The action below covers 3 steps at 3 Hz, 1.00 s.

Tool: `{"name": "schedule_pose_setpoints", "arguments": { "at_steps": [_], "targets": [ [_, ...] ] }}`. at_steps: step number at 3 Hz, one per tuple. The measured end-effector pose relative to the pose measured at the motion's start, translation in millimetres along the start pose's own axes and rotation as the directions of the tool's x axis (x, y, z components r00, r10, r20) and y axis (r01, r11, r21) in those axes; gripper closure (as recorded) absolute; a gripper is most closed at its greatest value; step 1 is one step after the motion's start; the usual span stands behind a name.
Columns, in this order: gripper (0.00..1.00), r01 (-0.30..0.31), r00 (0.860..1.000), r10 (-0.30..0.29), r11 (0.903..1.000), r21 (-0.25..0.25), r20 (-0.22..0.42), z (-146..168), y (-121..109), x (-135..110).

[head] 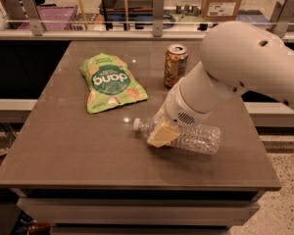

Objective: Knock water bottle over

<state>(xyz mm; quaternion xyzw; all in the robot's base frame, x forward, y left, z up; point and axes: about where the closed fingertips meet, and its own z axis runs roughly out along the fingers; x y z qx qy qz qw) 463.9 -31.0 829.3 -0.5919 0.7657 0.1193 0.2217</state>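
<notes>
Water bottle (198,137) first: you can see it lying on its side on the dark table (63,151), toward the front and right of middle. Its white cap points left and its ribbed clear body runs off to the right.

Starting from your left, the green "dang" snack bag (112,82) lies flat on the tabletop, well apart from the bottle and farther back. Next comes the bottle's capped end, then the gripper (161,135). It shows as a tan wedge pressed against the bottle just behind the neck and covers that part of it. You cannot tell from this view whether the gripper is spread or closed, since only that one tan face shows below the white wrist housing (186,109).

Behind the gripper, the gold-brown drink can (175,65) stands upright, near the bottle but not touching it.

Farther right, the thick white arm (250,62) slopes down from the upper right corner to the wrist, hiding the table's back right part. The bottle's base sticks out below the arm, short of the table's right edge.
</notes>
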Motion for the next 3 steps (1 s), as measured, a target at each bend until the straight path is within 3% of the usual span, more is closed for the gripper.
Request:
{"name": "schedule_pose_setpoints", "arguments": {
  "at_steps": [1, 2, 3],
  "targets": [
    [0.13, 0.002, 1.0, -0.002, 1.0, 0.0, 0.0, -0.2, 0.6, -0.7],
    [0.0, 0.004, 1.0, -0.004, 1.0, 0.001, -0.001, -0.4, 1.3, -1.5],
    [0.0, 0.004, 1.0, -0.004, 1.0, 0.001, -0.001, -0.4, 1.4, -1.5]
  ]
}}
